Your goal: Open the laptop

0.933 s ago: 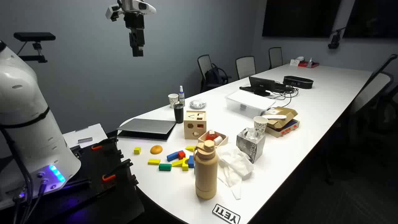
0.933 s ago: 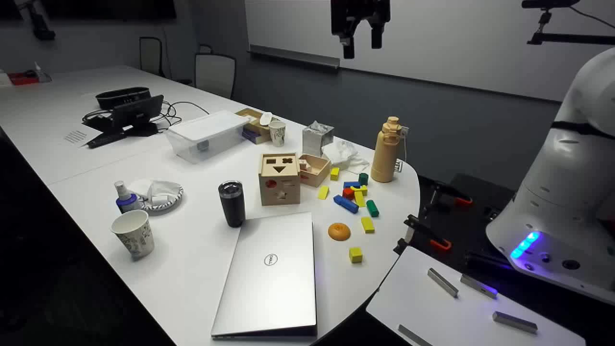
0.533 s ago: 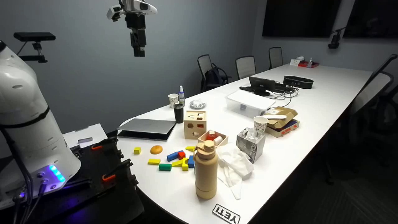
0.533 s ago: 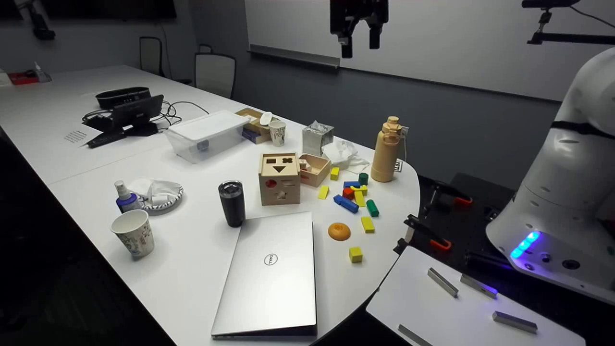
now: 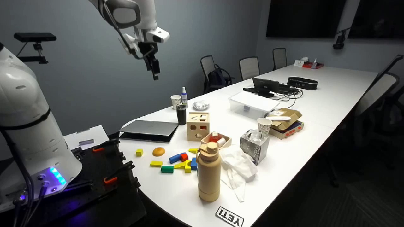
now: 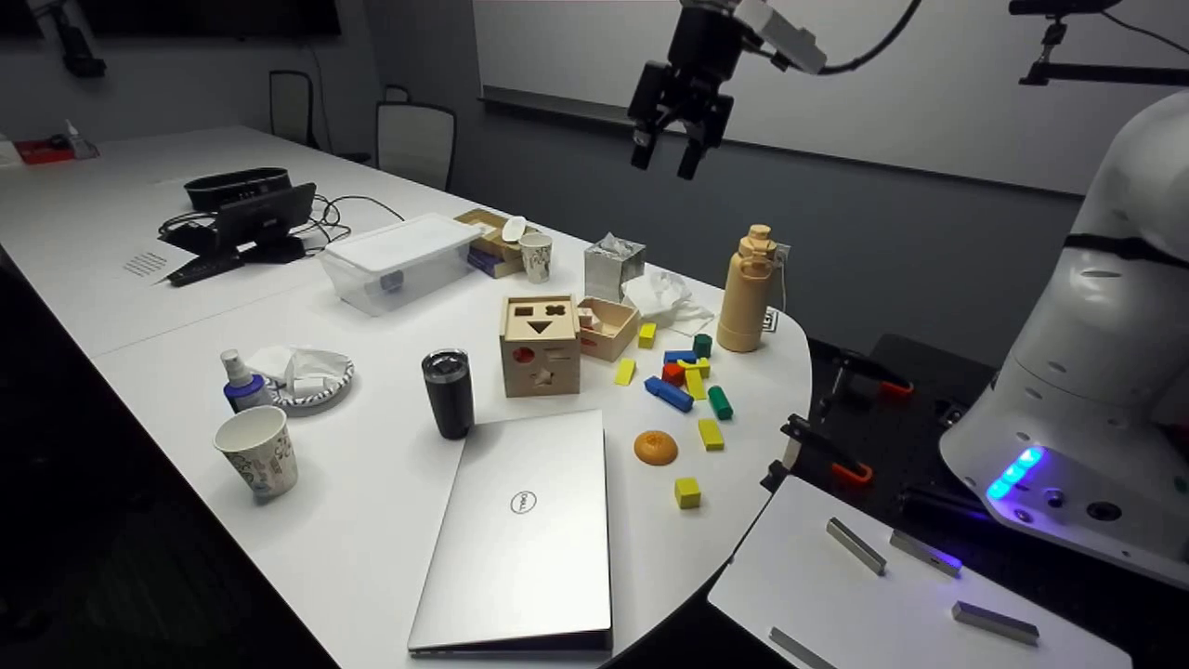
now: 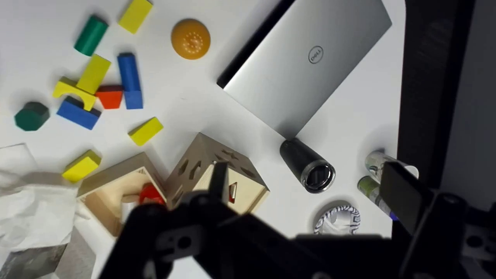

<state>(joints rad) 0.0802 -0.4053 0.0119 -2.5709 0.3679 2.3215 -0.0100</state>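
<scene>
The laptop [image 5: 150, 127] lies on the table with its silvery lid almost down. It also shows in an exterior view [image 6: 520, 530] with its logo up. A dark wedge shows under the lid along the long edge facing the loose blocks. In the wrist view the laptop [image 7: 306, 66] is at the top right, its near corner close to the black tumbler. My gripper [image 6: 665, 163] is open and empty, tilted, high above the table. It also shows in an exterior view [image 5: 155, 76], well above the laptop. In the wrist view its fingers [image 7: 305, 166] are wide apart.
A black tumbler [image 6: 449, 393] and a wooden shape box [image 6: 541, 347] stand by the laptop's far end. Several coloured blocks [image 6: 711, 435] and an orange dome [image 6: 656, 448] lie along one side. A paper cup [image 6: 257, 452] and a tan bottle [image 6: 746, 290] stand farther off.
My gripper has come down and tilted, and has shifted to the right in an exterior view. More of the arm has come into view. The laptop has not moved.
</scene>
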